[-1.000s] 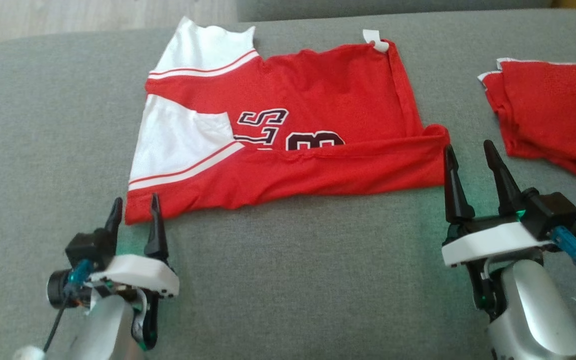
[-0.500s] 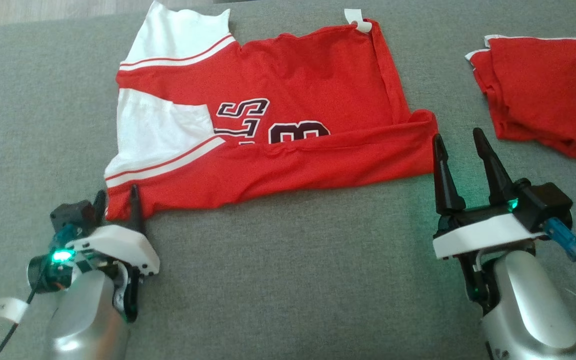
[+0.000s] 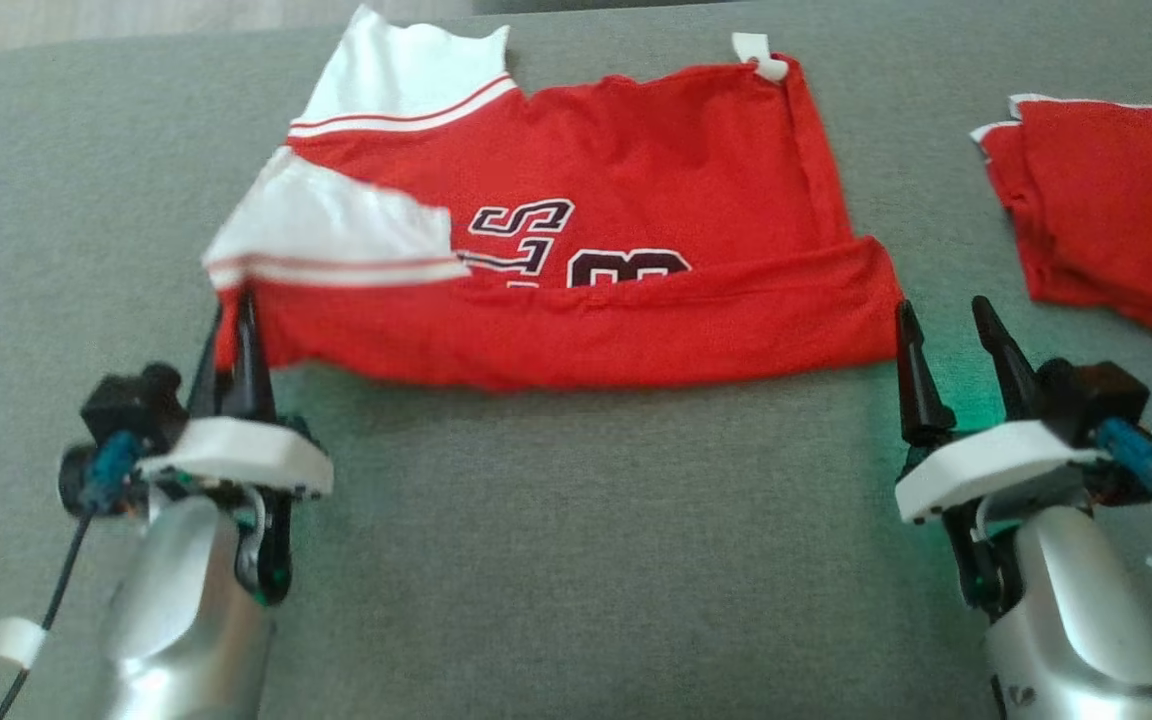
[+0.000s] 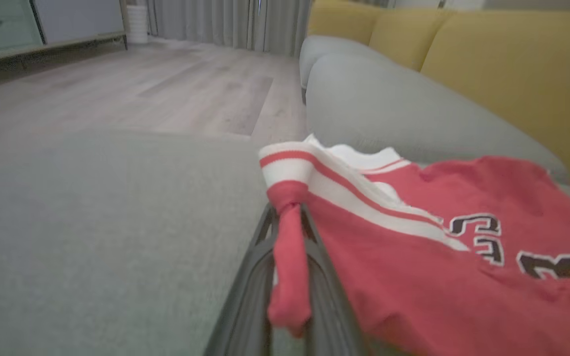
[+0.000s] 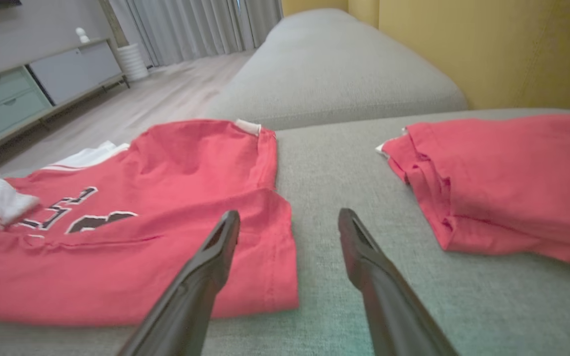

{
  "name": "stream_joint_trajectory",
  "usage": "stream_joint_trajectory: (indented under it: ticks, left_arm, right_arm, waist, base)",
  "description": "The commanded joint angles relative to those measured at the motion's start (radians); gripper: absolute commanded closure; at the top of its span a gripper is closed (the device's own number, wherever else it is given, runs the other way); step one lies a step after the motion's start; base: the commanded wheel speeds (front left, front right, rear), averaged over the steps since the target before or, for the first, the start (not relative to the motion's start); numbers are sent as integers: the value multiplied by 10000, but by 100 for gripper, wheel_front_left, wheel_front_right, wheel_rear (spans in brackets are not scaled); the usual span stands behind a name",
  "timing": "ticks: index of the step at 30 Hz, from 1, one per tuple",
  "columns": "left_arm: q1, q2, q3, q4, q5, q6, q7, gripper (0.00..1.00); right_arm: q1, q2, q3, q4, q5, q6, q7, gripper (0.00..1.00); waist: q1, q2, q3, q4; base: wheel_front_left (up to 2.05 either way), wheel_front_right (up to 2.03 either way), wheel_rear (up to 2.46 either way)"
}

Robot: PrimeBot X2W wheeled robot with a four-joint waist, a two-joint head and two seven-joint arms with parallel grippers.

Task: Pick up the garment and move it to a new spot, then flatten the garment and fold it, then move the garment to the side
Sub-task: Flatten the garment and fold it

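Lifted since before — corner of red-and-white jersey garment, left gripper clamped on it. Grey fabric sofa cushion underneath, pale wood floor beyond. Right gripper low beside hem, jaws apart.

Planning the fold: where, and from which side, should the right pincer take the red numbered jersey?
Likely the near right corner of the red numbered jersey, from the robot's side: that doubled edge lies flat beside the open right pincer; the left pincer holds the other.
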Motion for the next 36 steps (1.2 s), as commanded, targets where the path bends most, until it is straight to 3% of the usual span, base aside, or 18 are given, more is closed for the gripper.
stream_joint_trajectory:
  ticks: [1, 8, 23, 24, 26, 36]
  left_arm:
    - [-3, 208, 446, -914, 188, 17, -121, 100]
    - [722, -26, 523, -2324, 719, -142, -125, 100]
    - [948, -222, 564, -1803, 1120, -313, -127, 100]
    - [957, -227, 581, -1757, 1132, -327, -127, 100]
    - [983, -236, 613, -1658, 1158, -354, -127, 100]
    - [1254, -232, 744, -1398, 1354, -442, -127, 100]
  right_arm:
    - [-508, 48, 104, -57, -6, -9, 205, 0]
    - [-1183, 49, -98, 1557, 545, -9, 1044, 0]
    - [-2235, 49, 1511, 3891, 1986, -9, 1086, 0]
    - [-2267, 49, 1593, 4014, 2038, -9, 1057, 4]
    - [-2350, 49, 1689, 4283, 1886, -9, 937, 100]
    - [-2514, 47, 782, 4821, -155, -9, -249, 100]
  waist:
    - [-1, 0, 7, 155]
    - [-1, 0, 62, 463]
    - [-1, 0, 69, 668]
    - [-1, 0, 46, 662]
    - [-1, 0, -10, 646]
    - [-1, 0, -486, 482]
  base:
    - [0, 0, 0]
    - [0, 0, 0]
    - [0, 0, 0]
    - [0, 0, 0]
    - [0, 0, 0]
    - [0, 0, 0]
